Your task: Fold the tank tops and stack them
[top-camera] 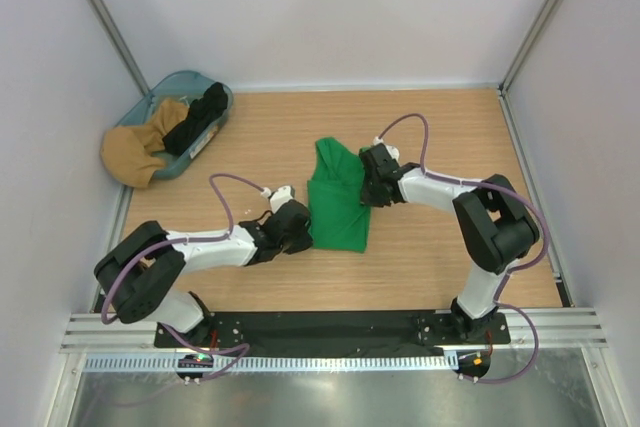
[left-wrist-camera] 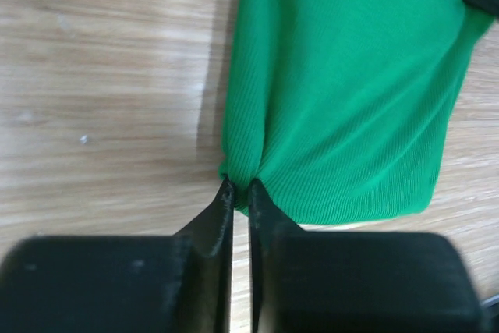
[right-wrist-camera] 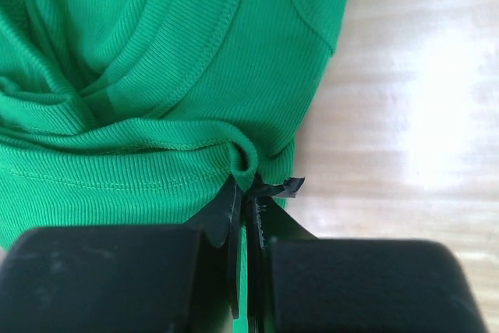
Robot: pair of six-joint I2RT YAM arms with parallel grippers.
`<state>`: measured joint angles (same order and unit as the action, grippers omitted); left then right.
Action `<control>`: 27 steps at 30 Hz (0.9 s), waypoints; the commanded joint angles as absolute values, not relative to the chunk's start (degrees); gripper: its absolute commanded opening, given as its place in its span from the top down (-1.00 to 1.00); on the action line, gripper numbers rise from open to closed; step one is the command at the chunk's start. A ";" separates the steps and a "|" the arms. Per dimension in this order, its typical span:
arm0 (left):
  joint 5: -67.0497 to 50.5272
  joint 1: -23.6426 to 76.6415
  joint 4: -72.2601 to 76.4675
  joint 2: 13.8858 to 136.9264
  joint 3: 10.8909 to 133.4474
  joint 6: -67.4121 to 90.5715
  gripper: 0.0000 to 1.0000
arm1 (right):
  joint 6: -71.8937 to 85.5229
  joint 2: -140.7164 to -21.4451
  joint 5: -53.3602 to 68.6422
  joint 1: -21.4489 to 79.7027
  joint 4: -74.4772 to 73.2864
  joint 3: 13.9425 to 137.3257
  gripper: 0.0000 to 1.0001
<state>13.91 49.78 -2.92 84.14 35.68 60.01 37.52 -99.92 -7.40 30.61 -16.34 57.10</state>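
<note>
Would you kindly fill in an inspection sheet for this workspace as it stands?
Surface: wooden table, no spills seen.
Job's things: green tank top mid-table, partly folded; black tank top bunched in the basket, far left.
Clutter: tan cloth draped over the basket's edge.
Grippers: left gripper shut on the green tank top's near left corner; right gripper shut on its far right edge.
Cables: purple cables loop above both arms.
Surroundings: white walls, metal rail at the near edge.

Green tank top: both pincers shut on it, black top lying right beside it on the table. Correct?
One thing off: the black top is not beside it but in the blue basket at the far left corner, as top external shows. The left pincer and right pincer are shut on the green tank top.
</note>
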 commanded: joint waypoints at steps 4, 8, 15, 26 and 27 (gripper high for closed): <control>17.57 52.63 -2.02 85.43 35.16 61.34 1.00 | 31.82 -104.24 -10.19 29.97 -20.56 64.69 0.71; 21.35 57.12 -3.86 82.54 33.93 64.94 1.00 | 30.50 -98.81 -8.97 30.06 -17.76 60.75 0.15; 23.47 59.85 -4.57 82.97 32.69 67.59 1.00 | 29.53 -85.27 -2.47 30.23 -17.22 48.80 -0.32; 20.48 60.03 -6.24 82.18 33.57 62.49 0.52 | 29.88 -76.03 7.03 32.60 -16.35 36.39 -0.03; 20.22 60.12 -6.33 82.18 33.57 62.14 0.48 | 29.88 -76.11 7.99 32.61 -16.09 35.78 -0.06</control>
<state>20.80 59.68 -2.17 83.07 33.82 64.95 30.06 -77.73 4.40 31.97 -17.87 36.75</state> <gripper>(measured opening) 0.248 0.522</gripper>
